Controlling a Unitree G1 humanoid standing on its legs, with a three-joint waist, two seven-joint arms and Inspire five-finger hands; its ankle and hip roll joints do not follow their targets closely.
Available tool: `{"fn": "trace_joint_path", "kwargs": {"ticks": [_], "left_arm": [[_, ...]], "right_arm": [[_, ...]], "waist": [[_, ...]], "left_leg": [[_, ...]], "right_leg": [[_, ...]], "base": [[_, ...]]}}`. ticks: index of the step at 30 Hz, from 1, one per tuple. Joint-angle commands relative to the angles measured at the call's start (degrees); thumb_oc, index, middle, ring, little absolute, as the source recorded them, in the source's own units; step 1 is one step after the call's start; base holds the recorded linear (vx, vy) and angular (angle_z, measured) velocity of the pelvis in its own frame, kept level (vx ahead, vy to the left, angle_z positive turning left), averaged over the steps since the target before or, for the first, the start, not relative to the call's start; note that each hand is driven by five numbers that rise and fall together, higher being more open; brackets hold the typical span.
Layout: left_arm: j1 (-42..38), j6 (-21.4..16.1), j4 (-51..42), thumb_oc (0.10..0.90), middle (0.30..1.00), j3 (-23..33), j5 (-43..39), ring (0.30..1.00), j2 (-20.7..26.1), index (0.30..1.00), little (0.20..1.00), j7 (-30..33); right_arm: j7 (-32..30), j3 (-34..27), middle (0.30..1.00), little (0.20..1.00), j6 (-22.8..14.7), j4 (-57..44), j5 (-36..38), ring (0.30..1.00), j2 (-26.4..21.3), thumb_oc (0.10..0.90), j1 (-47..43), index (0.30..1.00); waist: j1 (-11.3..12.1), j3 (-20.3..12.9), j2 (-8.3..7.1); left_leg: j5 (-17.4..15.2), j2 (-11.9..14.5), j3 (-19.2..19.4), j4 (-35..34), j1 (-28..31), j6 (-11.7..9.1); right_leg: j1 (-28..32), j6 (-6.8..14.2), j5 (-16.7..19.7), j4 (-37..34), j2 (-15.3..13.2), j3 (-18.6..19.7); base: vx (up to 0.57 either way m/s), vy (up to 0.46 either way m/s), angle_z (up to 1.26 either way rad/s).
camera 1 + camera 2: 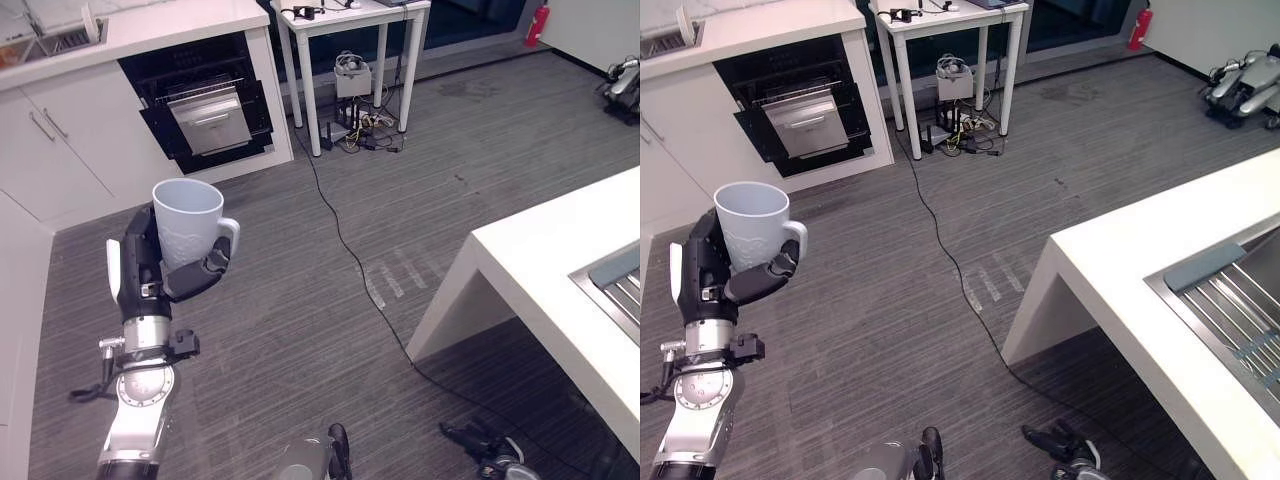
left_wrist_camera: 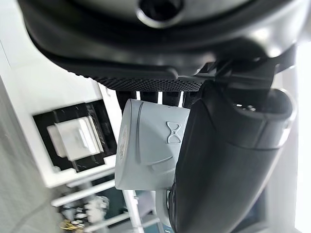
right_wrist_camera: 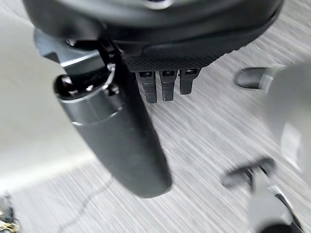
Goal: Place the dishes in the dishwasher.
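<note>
The left hand (image 1: 150, 262) holds a pale blue-white ceramic mug (image 1: 188, 225) upright in the air, fingers and thumb curled round its body, the handle turned away from the palm. The left wrist view adds what the head views hide: the mug's underside (image 2: 150, 145), with a small embossed hourglass mark on its wall, and the thumb pressed against it. The right wrist view shows the right hand (image 3: 121, 126), its fingers loosely bent and holding nothing, above the floor.

Beyond the mug, a black built-in dishwasher (image 1: 205, 105) stands with its door (image 1: 212, 120) lowered, set under a white bench (image 1: 150, 25). A grey wood-grain floor (image 1: 300, 280) carries a black power cord (image 1: 340, 240) running towards a white side table (image 1: 350, 20). At the right stands a white island bench (image 1: 1140, 270) with a steel sink (image 1: 1240, 300). I can read no lettering.
</note>
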Motion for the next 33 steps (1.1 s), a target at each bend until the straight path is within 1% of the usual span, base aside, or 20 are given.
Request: {"fn": "trace_joint_path", "kwargs": {"ticks": [1,3,4,5,6,9,10,11,15,19,20,21,24,25,26,27,28,29,31,33], "left_arm": [[-5.50,-7.92,-4.83,0.400,0.300,0.72,0.89,0.300,3.15,0.300,0.300,-1.39],[-5.98,-8.13,-4.32,0.400,0.300,-0.94,2.80,0.300,3.12,0.300,0.300,-1.41],[-6.15,-8.20,-4.28,0.400,0.300,-1.51,2.84,0.300,3.11,0.300,0.300,-1.61],[-7.18,-8.74,-3.95,0.400,0.300,-3.61,2.01,0.300,3.39,0.300,0.300,-3.60],[-8.14,-8.61,-3.78,0.400,0.300,-4.87,1.39,0.300,3.56,0.300,0.300,-4.57],[-9.70,-7.75,-3.63,0.400,0.300,-6.30,0.94,0.300,3.61,0.300,0.300,-5.43],[-10.64,-7.42,-3.06,0.400,0.300,-7.29,0.91,0.300,3.57,0.300,0.300,-5.20],[-11.28,-7.90,-1.94,0.400,0.300,-7.81,0.14,0.300,3.96,0.300,0.300,-5.94],[-10.79,-8.30,-2.88,0.400,0.300,-7.71,-1.78,0.300,3.49,0.300,0.300,-8.25],[-8.59,-6.57,-4.83,0.400,0.300,-7.05,-1.25,0.300,1.96,0.300,0.300,-8.00],[-8.17,-6.45,-5.30,0.400,0.300,-6.91,-0.76,0.300,1.77,0.300,0.300,-7.51],[-7.95,-6.30,-6.56,0.400,0.300,-7.01,-0.37,0.300,1.88,0.300,0.300,-7.27],[-8.29,-6.27,-7.39,0.400,0.300,-7.28,-1.57,0.300,1.91,0.300,0.300,-8.31],[-9.04,-6.34,-7.70,0.400,0.300,-7.69,-2.43,0.300,1.87,0.300,0.300,-9.89],[-9.03,-6.25,-8.04,0.400,0.300,-7.77,-2.21,0.300,2.01,0.300,0.300,-9.85],[-8.60,-5.93,-8.32,0.400,0.300,-7.39,-2.20,0.300,2.20,0.300,0.300,-9.31],[-8.18,-6.35,-7.90,0.400,0.300,-6.95,-3.35,0.300,2.34,0.300,0.300,-9.59],[-8.87,-5.56,-7.04,0.400,0.300,-6.88,-4.11,0.300,2.13,0.300,0.300,-11.14],[-10.41,-4.58,-5.97,0.400,0.300,-8.39,-1.61,0.300,2.12,0.300,0.300,-11.49],[-10.53,-3.92,-5.62,0.400,0.300,-8.87,-0.84,0.300,2.20,0.300,0.300,-11.19]], "right_arm": [[0.46,1.97,0.900,0.900,-3.60,-3.89,0.87,0.900,-3.23,0.800,4.58,0.900],[0.73,2.40,0.900,0.900,-3.37,-5.48,-1.61,0.900,-2.89,0.800,4.35,0.900],[0.73,2.57,0.900,0.900,-3.31,-5.54,-1.51,0.900,-2.91,0.800,4.23,0.900],[0.87,3.26,0.900,0.900,-2.90,-5.23,-0.31,0.900,-3.19,0.800,3.82,0.900],[1.39,3.56,0.900,0.900,-2.80,-4.58,0.76,0.900,-3.67,0.800,3.61,0.900],[2.46,3.73,0.900,0.900,-2.66,-3.31,1.22,0.900,-4.48,0.800,3.29,0.900],[3.02,4.01,0.900,0.900,-2.65,-2.09,1.22,0.900,-5.06,0.800,3.16,0.900],[3.65,4.22,0.900,0.900,-2.00,-0.25,0.15,0.900,-5.69,0.800,3.39,0.900],[5.88,4.30,0.900,0.900,-1.93,1.94,-0.34,0.900,-5.90,0.800,3.09,0.900],[6.24,4.97,0.900,0.900,-1.73,3.35,-1.60,0.900,-5.87,0.800,2.35,0.900],[6.27,5.35,0.900,0.900,-1.64,3.01,-2.18,0.900,-6.00,0.800,2.16,0.900],[5.66,6.04,0.900,0.900,-1.32,1.95,-2.12,0.900,-6.46,0.800,1.98,0.900],[4.11,5.98,0.900,0.900,-1.03,0.95,-0.78,0.900,-6.98,0.800,2.07,0.900],[3.28,5.29,0.900,0.900,-1.17,1.31,2.93,0.900,-7.76,0.800,2.09,0.900],[3.50,4.46,0.900,0.900,-0.96,1.66,3.58,0.900,-8.15,0.800,2.02,0.900],[4.35,3.16,0.900,0.900,-0.97,2.44,2.55,0.900,-9.00,0.800,1.83,0.900],[4.71,2.55,0.900,0.900,-1.35,2.97,1.73,0.900,-9.33,0.800,1.94,0.900],[5.15,1.53,0.900,0.900,-1.53,3.79,3.22,0.900,-9.39,0.800,2.77,0.900],[5.76,0.51,0.900,0.900,-3.09,4.44,4.15,0.900,-8.59,0.800,3.90,0.900],[5.87,1.15,0.900,0.900,-5.20,3.92,0.85,0.900,-7.64,0.800,4.30,0.900]], "waist": [[-4.07,-3.87,3.20],[-5.15,-3.23,3.16],[-5.53,-3.10,3.16],[-7.50,-2.73,3.72],[-8.60,-2.73,3.64],[-9.73,-3.07,3.83],[-10.50,-2.92,3.69],[-11.55,-2.13,3.60],[-10.18,-2.45,2.74],[-8.44,-3.85,1.32],[-8.29,-4.01,0.94],[-8.08,-3.59,0.12],[-7.88,-2.58,-0.80],[-8.03,-1.84,-0.58],[-7.99,-1.61,0.05],[-7.91,-1.58,1.20],[-8.03,-1.71,1.76],[-9.06,-2.46,2.72],[-10.04,-3.42,3.34],[-10.35,-3.89,3.43]], "left_leg": [[-3.68,0.32,-7.87,-5.43,4.62,-3.06],[-4.25,-1.79,-9.27,-5.43,5.44,-1.42],[-4.32,-2.18,-9.89,-5.43,5.53,-1.21],[-2.86,-2.47,-12.28,-5.43,4.68,-0.63],[-2.77,-3.21,-14.36,-5.43,4.72,-0.46],[-2.57,-4.09,-18.25,-5.43,4.36,-0.63],[-3.00,-4.97,-20.36,-5.43,4.88,-0.60],[-3.95,-5.71,-22.80,-5.43,6.11,-0.20],[-3.08,-4.82,-22.69,-5.43,5.35,-1.40],[-2.72,-3.88,-21.22,-5.43,5.19,-2.77],[-2.73,-3.58,-19.97,-5.43,5.78,-2.89],[-1.59,-3.13,-16.67,-5.43,6.44,-3.12],[-0.01,-2.33,-13.27,-5.43,5.54,-3.87],[1.79,-0.26,-11.47,-5.43,3.77,-5.28],[2.46,0.65,-12.36,-5.43,2.53,-6.12],[2.53,1.65,-15.17,-5.43,1.66,-6.94],[2.59,2.46,-15.93,-5.43,1.13,-7.57],[1.25,4.21,-14.60,-5.43,1.07,-7.91],[-0.05,3.99,-14.79,-5.43,1.82,-7.96],[-0.96,3.56,-14.75,-5.43,2.75,-7.60]], "right_leg": [[-0.04,3.81,3.12,13.04,6.84,-2.38],[-4.51,4.85,6.78,23.59,6.52,1.80],[-5.80,4.83,6.86,24.64,7.41,3.28],[-10.34,2.90,6.68,23.22,13.43,7.65],[-11.74,2.14,5.51,19.43,16.10,10.67],[-11.75,0.91,4.87,9.20,18.07,13.66],[-12.15,0.55,4.97,3.64,18.97,16.51],[-13.88,0.88,6.22,3.35,19.95,19.58],[-10.93,-0.11,2.25,1.10,19.84,17.74],[-9.93,-0.80,-1.81,1.10,18.73,17.28],[-9.91,-1.01,-2.30,1.10,18.32,17.44],[-9.48,-1.59,-2.78,1.10,17.25,17.47],[-8.58,-2.01,-2.79,1.10,16.00,16.74],[-7.90,-2.38,-2.94,1.10,15.66,15.50],[-7.53,-2.48,-3.19,1.10,15.93,15.20],[-7.31,-2.39,-3.71,1.10,16.07,15.05],[-7.13,-2.30,-4.14,1.10,15.79,14.79],[-7.17,-1.62,-4.33,1.10,14.81,13.25],[-7.23,-0.88,-4.05,1.10,13.66,11.98],[-7.43,-0.26,-3.67,1.10,12.92,11.84]], "base": [[0.08,0.217,0.29],[0.07,0.207,0.16],[-0.05,0.015,0.23],[-0.04,-0.108,0.37],[0.00,-0.171,0.56],[0.07,-0.124,1.96],[0.18,-0.196,1.53],[0.16,-0.192,0.79],[0.05,-0.168,0.65],[0.10,-0.175,0.64],[0.15,-0.194,0.05],[0.10,-0.131,0.20],[0.00,-0.042,0.21],[-0.04,0.105,0.63],[0.00,0.238,0.80],[0.05,0.290,0.91],[0.08,0.403,0.39],[0.05,0.269,-0.09],[0.11,0.289,-0.14],[0.12,0.184,0.14]]}}
